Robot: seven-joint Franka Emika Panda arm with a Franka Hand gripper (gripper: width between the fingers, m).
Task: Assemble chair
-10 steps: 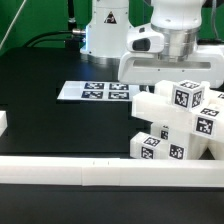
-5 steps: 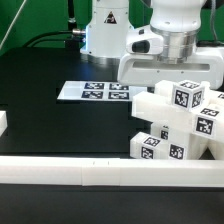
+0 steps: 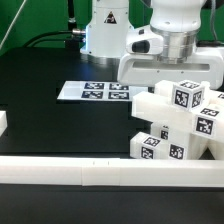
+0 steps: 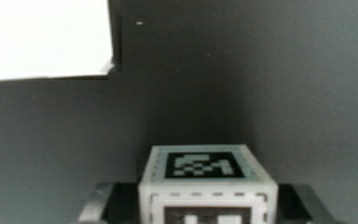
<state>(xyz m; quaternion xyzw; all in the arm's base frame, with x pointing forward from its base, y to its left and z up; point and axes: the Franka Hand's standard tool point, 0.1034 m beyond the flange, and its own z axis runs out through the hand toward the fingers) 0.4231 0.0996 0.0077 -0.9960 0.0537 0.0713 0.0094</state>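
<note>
The chair parts [image 3: 175,125] are white tagged blocks stacked at the exterior view's right, just behind the front rail. My arm's white hand [image 3: 165,68] hangs right behind and above the stack, and its fingers are hidden there. In the wrist view my gripper [image 4: 201,197] has a dark finger on each side of a white tagged chair block [image 4: 201,172], and both fingers touch its sides. The rest of that block is out of view.
The marker board [image 3: 95,91] lies flat on the black table, to the exterior view's left of the hand. A long white border rail [image 3: 90,172] runs along the front. A small white piece [image 3: 3,122] sits at the left edge. A blurred white surface [image 4: 43,40] shows in the wrist view.
</note>
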